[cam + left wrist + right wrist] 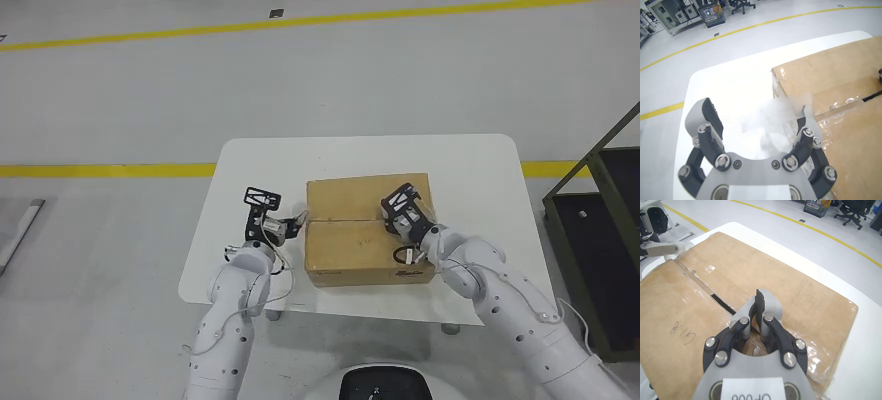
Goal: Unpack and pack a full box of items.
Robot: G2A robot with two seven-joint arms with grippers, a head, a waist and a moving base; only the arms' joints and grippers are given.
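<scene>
Right wrist view has the right end effector (758,300) pinched narrow over the taped seam (700,281) of the box (791,285) on the counter (791,264), the left end effector (755,113) wide at its end, where loose tape (791,106) could cling and drag it sideways.

I count: cardboard box (368,240), one. Top flaps (355,196), two. Gap between flaps (723,304), one. White table (250,170), one. Mine: left gripper (278,207), right gripper (403,207), two total.

White table (480,160), closed cardboard box (350,200) on it
</scene>
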